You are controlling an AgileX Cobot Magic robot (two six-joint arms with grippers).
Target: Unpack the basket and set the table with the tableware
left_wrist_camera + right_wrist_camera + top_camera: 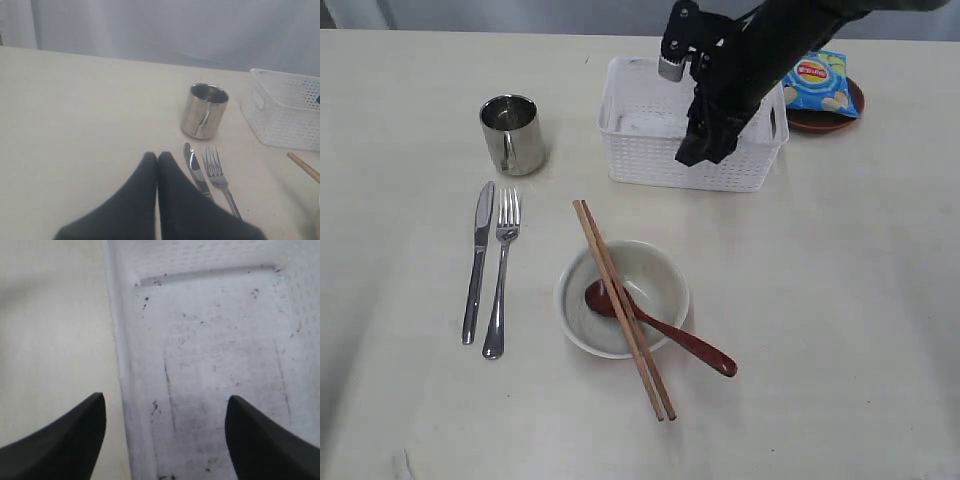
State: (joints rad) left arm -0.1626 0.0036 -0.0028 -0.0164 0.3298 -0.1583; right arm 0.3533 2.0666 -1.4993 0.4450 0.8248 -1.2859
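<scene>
A blue chip bag (817, 82) lies at the far right of the exterior view, flat with its printed face up. It shows a round red and yellow logo in its upper part, with pale yellow chips pictured below. Its left edge is hidden. Along the far side runs a pale grey backdrop (520, 12). In the left wrist view this backdrop (150, 30) looks like smooth cloth with soft upright folds and a lighter strip at one end.

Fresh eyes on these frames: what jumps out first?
The right tool, open, hangs over the white perforated plastic basket at the top of the exterior view; the basket floor it sees is bare. Near the centre, a wooden chopstick pair lies across a pale round bowl with a reddish-brown spoon resting in it.
</scene>
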